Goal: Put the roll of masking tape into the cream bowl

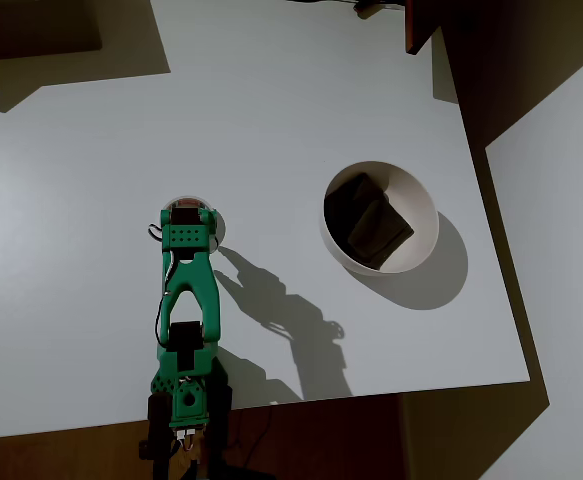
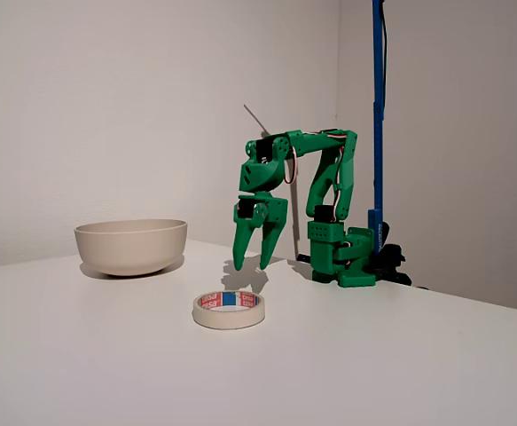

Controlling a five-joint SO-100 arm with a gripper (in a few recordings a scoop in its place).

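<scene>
The green arm's jaws (image 2: 255, 264) are hanging in the air, pointing down, open a little and holding nothing. The roll of masking tape (image 2: 229, 309) is lying flat on the white surface (image 2: 400, 355), below the jaws and not touching them. The cream bowl (image 2: 130, 246) is sitting off to the left in the fixed view, well apart from the tape.

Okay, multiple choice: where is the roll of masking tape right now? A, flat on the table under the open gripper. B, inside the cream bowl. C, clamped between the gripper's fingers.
A: the roll of masking tape lies flat on the table, with the open gripper above it.
</scene>
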